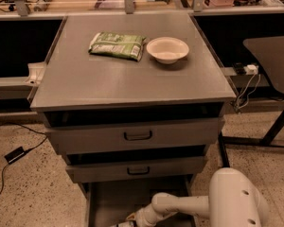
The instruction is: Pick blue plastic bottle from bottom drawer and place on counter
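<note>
Blue plastic bottle (118, 224) shows only as a pale sliver at the lower edge, in the bottom drawer (109, 197). The counter (123, 79) carries a snack packet (117, 45) beside a bowl (167, 49). Two upper drawers (137, 136) stand behind the arm (180, 206). Its end effector (128, 221) is beside the sliver; whether it grips cannot be told.

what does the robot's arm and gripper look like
The arm is off-white: a bulbous housing with small dark holes, a smooth tube, a rounded joint, then a ringed wrist. No loose cables or markings show. The gripper, low in the bottom drawer, is mostly cut off.
</note>
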